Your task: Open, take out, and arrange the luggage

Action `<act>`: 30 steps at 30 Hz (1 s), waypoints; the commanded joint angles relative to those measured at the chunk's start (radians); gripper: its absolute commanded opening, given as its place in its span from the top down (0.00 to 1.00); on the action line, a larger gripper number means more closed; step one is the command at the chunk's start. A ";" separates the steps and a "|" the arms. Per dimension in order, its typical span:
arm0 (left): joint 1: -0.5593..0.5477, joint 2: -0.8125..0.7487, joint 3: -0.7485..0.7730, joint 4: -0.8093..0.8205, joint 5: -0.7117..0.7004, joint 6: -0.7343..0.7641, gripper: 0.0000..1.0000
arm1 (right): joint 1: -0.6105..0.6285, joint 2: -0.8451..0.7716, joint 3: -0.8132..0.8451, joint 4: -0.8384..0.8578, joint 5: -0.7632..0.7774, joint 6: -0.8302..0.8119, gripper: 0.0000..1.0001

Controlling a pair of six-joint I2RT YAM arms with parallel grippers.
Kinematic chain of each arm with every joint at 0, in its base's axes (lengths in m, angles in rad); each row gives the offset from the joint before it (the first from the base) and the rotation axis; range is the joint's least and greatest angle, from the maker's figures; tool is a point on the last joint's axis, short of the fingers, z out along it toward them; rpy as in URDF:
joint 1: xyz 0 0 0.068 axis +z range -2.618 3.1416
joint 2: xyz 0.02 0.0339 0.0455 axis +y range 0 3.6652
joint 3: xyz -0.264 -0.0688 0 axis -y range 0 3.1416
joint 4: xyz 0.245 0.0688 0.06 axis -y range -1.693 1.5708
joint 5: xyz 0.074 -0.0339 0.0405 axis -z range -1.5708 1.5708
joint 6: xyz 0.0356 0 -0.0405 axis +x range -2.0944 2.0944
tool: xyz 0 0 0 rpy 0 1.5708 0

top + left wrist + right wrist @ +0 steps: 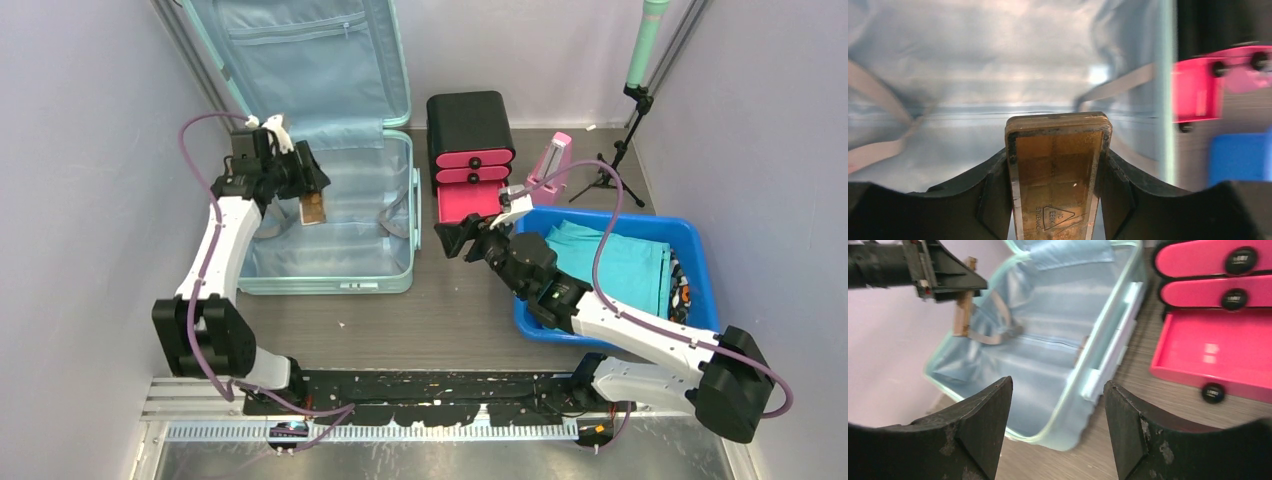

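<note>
We are seeing the luggage (330, 283) lying open on the bench (440, 320), while the left end effector (308, 192) is hanging over its left side, gripping a small flat brown piece (313, 210). The right end effector (455, 241) is hovering with jaws apart between the luggage and the blue tub (700, 245), just in front of the open pink drawer (468, 203) of the black box (470, 120).

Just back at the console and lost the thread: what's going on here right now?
The suitcase lies open with its lid raised at the back. The left gripper is shut on a flat brown card, held over the suitcase's lower half. The right gripper is open and empty, beside the suitcase and in front of the black drawer box, whose bottom pink drawer is pulled out. Teal cloth lies in the blue tub.
</note>
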 commanded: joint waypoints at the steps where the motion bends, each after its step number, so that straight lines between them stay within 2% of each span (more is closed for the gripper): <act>1: -0.008 -0.106 -0.070 0.194 0.265 -0.248 0.66 | 0.002 0.035 0.014 0.224 -0.107 0.148 0.27; 7: -0.152 -0.221 -0.174 0.282 0.292 -0.366 0.65 | 0.010 0.157 0.097 0.266 -0.179 0.271 0.30; 13: -0.301 -0.267 -0.215 0.298 0.249 -0.391 0.65 | 0.074 0.273 0.155 0.310 -0.167 0.269 0.32; 25: -0.443 -0.258 -0.236 0.275 0.151 -0.371 0.64 | 0.110 0.376 0.223 0.289 -0.138 0.286 0.39; 29: -0.451 -0.255 -0.238 0.269 0.141 -0.363 0.64 | 0.114 0.382 0.219 0.275 -0.110 0.296 0.49; 30: -0.452 -0.255 -0.238 0.269 0.137 -0.361 0.64 | 0.114 0.380 0.216 0.269 -0.102 0.300 0.57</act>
